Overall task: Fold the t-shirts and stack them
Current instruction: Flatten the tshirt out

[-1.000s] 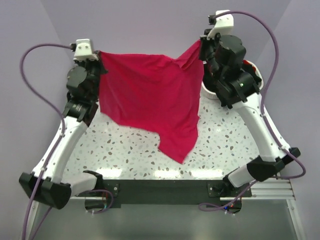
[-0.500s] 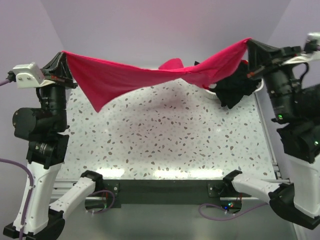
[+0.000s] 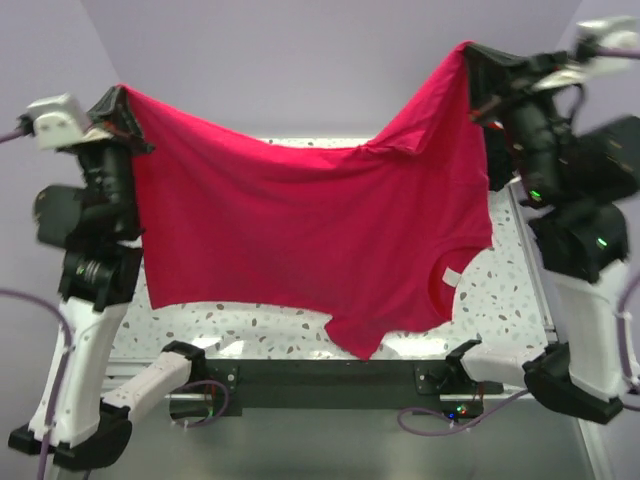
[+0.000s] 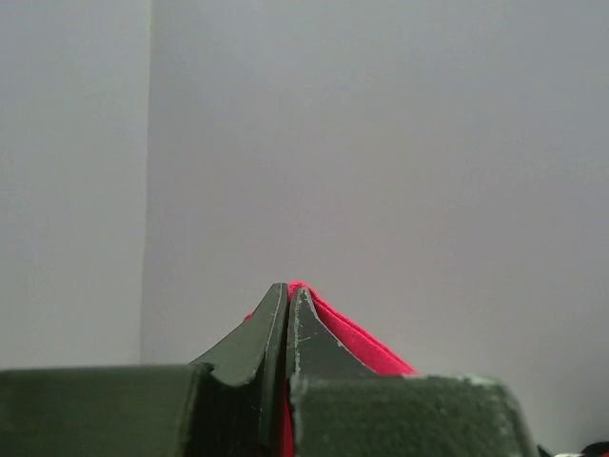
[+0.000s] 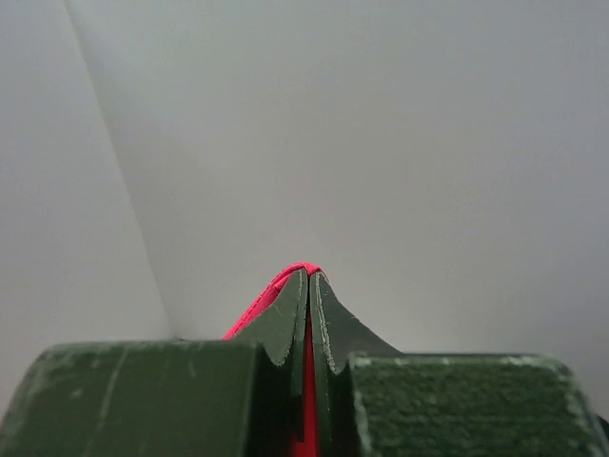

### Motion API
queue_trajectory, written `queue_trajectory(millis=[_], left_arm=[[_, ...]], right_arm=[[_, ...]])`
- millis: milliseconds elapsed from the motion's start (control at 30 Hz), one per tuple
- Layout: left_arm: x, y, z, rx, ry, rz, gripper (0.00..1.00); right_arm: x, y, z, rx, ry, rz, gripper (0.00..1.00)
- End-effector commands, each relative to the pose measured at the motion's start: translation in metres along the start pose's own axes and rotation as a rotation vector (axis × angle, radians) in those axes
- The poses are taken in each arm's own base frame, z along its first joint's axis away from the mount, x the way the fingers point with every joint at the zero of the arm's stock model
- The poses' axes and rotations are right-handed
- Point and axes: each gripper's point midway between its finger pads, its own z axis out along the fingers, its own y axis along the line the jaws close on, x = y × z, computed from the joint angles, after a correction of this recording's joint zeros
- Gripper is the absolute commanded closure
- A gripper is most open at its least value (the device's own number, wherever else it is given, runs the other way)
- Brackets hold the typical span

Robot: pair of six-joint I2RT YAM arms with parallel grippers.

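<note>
Changed since half a second ago: red t-shirt [image 3: 310,230], then a twisted band strung between the arms, now hangs open as one broad sheet.

Item 1, red t-shirt. Held up by two corners above the bench [image 3: 500,300], the top edge sagging between them. Lower hem is uneven, with one flap dropping lowest near the middle of the near edge. Neck opening sits at the lower right, with a small white label [image 3: 452,277] beside it. Whether any part touches the bench cannot be told, since the cloth hides what lies under it.

Item 2, left tool [image 3: 122,105]. Raised at the far left, fingers pressed together on the shirt's left corner. In the wrist view the left tool [image 4: 287,290] shows only a sliver of red [image 4: 352,338] past its tips.

Item 3, right tool [image 3: 478,60]. Raised higher at the far right, fingers clamped on the right corner. The wrist view of the right tool [image 5: 309,276] shows a red seam [image 5: 271,295] pinched between the tips. This arm is partly blurred.

Item 4, bench. Speckled white top, mostly covered by the shirt, with bare strips along the near, right, left and far edges. The far right corner is hidden behind cloth and arm.
</note>
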Motion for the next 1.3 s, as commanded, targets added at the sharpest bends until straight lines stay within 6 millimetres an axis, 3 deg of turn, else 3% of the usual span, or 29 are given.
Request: queue_trajectory(millis=[0,67,100,133,167,200,233,267,300,333,367,400,433,467,500,533,567,600,633,667,700,733,800,833,1000,1033,1100,1267], left_arm=[[0.135,0.008,0.043,-0.105,0.237,0.150,1.00],[0.187,0.017,0.056,-0.126,0.319,0.153,1.00],[0.210,0.034,0.064,-0.165,0.354,0.169,1.00],[0.258,0.042,0.073,-0.183,0.431,0.194,1.00],[0.277,0.049,0.079,-0.200,0.455,0.192,0.97],[0.320,0.059,0.084,-0.191,0.531,0.212,0.86],[0.329,0.058,0.092,-0.187,0.540,0.213,0.74],[0.342,0.059,0.094,-0.185,0.562,0.222,0.42],[0.363,0.060,0.093,-0.179,0.599,0.227,0.28],[0.367,0.059,0.094,-0.179,0.602,0.223,0.14],[0.372,0.061,0.091,-0.190,0.608,0.212,0.11],[0.370,0.063,0.090,-0.206,0.600,0.211,0.08],[0.374,0.067,0.084,-0.218,0.611,0.212,0.06],[0.375,0.069,0.080,-0.230,0.612,0.205,0.05],[0.366,0.069,0.078,-0.233,0.597,0.198,0.05],[0.373,0.071,0.068,-0.235,0.618,0.199,0.04],[0.376,0.071,0.063,-0.235,0.627,0.186,0.04],[0.374,0.069,0.058,-0.220,0.630,0.174,0.04],[0.385,0.069,0.046,-0.213,0.664,0.171,0.02],[0.389,0.069,0.039,-0.210,0.678,0.155,0.01],[0.391,0.068,0.033,-0.194,0.689,0.146,0.00],[0.402,0.069,0.021,-0.186,0.725,0.147,0.00],[0.413,0.066,0.010,-0.151,0.766,0.121,0.00],[0.422,0.067,-0.001,-0.144,0.798,0.111,0.00],[0.449,0.084,-0.026,-0.139,0.879,0.073,0.00],[0.453,0.088,-0.032,-0.147,0.903,0.076,0.00],[0.462,0.096,-0.040,-0.159,0.935,0.081,0.00],[0.482,0.100,-0.052,-0.160,1.018,0.089,0.00]], right_arm=[[0.128,-0.013,0.069,0.106,0.200,-0.045,1.00],[0.175,-0.024,0.090,0.141,0.264,-0.036,1.00],[0.199,-0.038,0.104,0.178,0.289,-0.014,1.00],[0.246,-0.047,0.124,0.199,0.352,-0.009,1.00],[0.278,-0.053,0.136,0.201,0.396,-0.003,1.00],[0.303,-0.068,0.144,0.231,0.437,0.004,1.00],[0.353,-0.078,0.164,0.241,0.498,0.003,0.86],[0.383,-0.084,0.163,0.243,0.580,0.001,0.71],[0.398,-0.088,0.169,0.220,0.608,0.017,0.51],[0.427,-0.091,0.177,0.212,0.639,0.025,0.32],[0.436,-0.090,0.175,0.203,0.661,0.033,0.09],[0.441,-0.089,0.175,0.185,0.669,0.042,0.04],[0.464,-0.090,0.164,0.185,0.718,0.044,0.01],[0.440,-0.085,0.170,0.162,0.650,0.053,0.01],[0.439,-0.078,0.165,0.134,0.649,0.068,0.01],[0.471,-0.078,0.140,0.131,0.726,0.078,0.01],[0.466,-0.076,0.133,0.119,0.720,0.089,0.01],[0.441,-0.070,0.131,0.114,0.664,0.114,0.01],[0.465,-0.061,0.104,0.082,0.740,0.144,0.01],[0.463,-0.055,0.097,0.068,0.728,0.159,0.01],[0.448,-0.040,0.088,0.047,0.712,0.181,0.01],[0.474,-0.037,0.060,0.054,0.784,0.189,0.01],[0.485,-0.013,0.037,0.020,0.820,0.197,0.01],[0.499,-0.007,0.016,0.018,0.868,0.194,0.01],[0.549,0.038,-0.038,-0.079,1.024,0.267,0.01],[0.566,0.040,-0.052,-0.086,1.074,0.282,0.01],[0.580,0.048,-0.065,-0.103,1.119,0.310,0.01],[0.606,0.040,-0.079,-0.053,1.179,0.301,0.01]])
